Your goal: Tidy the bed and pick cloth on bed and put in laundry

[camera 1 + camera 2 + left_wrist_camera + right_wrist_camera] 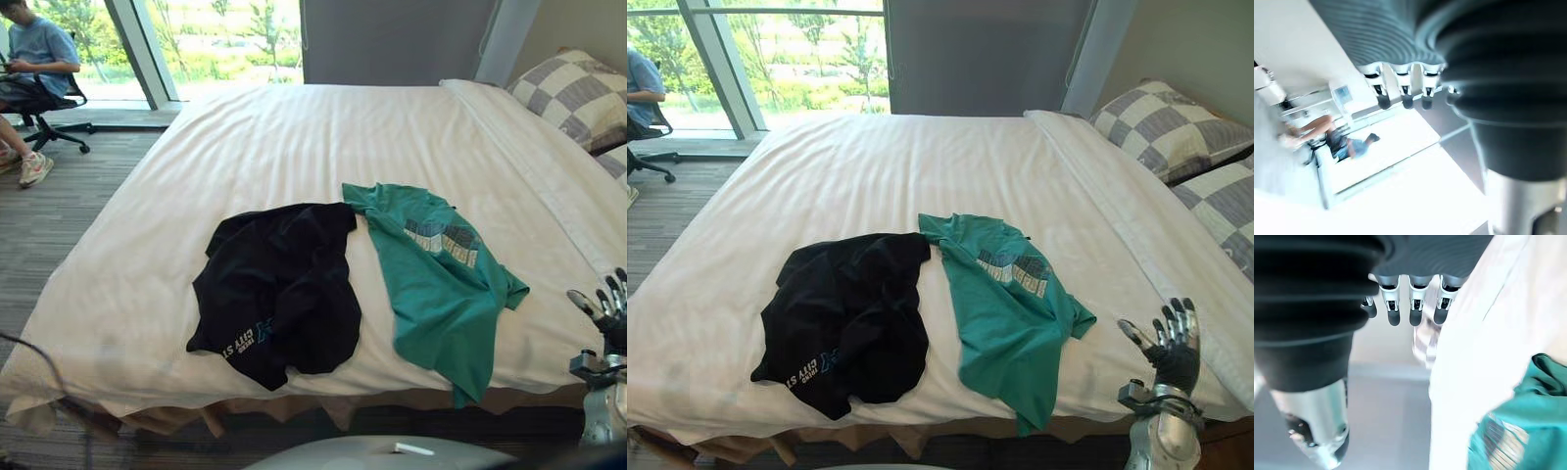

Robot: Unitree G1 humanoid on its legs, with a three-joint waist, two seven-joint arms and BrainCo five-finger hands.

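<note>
A black T-shirt (279, 294) is seen crumpled midway along the near edge of the bed (294, 127), touched at one corner by a green T-shirt (441, 284) spread toward the near right corner, its hem draped over the edge. The right hand (1169, 348) is held up beside that corner, fingers straight and empty, and the left hand (1403, 90) is likewise seen uncurled with nothing in it, so the pickup is judged not yet begun. A reach onto the nearer green T-shirt, with fingers closed on bunched cloth, is called for next.
</note>
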